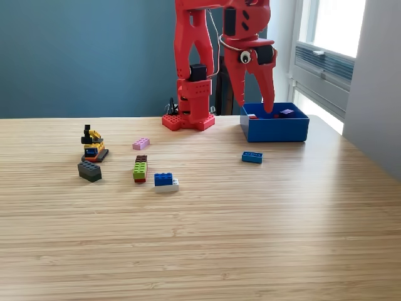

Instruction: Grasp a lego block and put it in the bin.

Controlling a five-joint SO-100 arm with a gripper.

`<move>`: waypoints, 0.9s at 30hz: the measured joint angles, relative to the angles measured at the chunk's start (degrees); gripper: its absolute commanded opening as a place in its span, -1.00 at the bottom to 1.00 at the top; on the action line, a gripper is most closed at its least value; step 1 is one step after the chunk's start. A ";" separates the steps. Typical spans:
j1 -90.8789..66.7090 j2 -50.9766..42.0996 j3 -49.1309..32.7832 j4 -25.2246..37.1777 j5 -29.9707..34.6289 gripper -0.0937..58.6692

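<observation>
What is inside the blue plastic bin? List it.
Inside the low-walled blue plastic bin: a small purple block, a red piece, and the red claw tips. The front wall hides the floor.

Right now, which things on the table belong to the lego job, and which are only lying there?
Job:
red gripper over the bin
blue plastic bin
blue lego block
pink lego block
blue-and-white block stack
green-and-red block stack
dark grey block

Lying about:
yellow-and-black lego model

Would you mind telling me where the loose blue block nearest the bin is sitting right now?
In the exterior view, the blue block lies on the table right of centre, just in front of the blue bin and apart from it.
</observation>
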 measured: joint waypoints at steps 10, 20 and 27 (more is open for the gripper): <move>5.54 0.18 4.83 -8.70 -1.41 0.01; 19.25 0.18 7.21 -16.35 -2.64 0.02; 29.97 0.18 8.17 -18.72 -3.34 0.05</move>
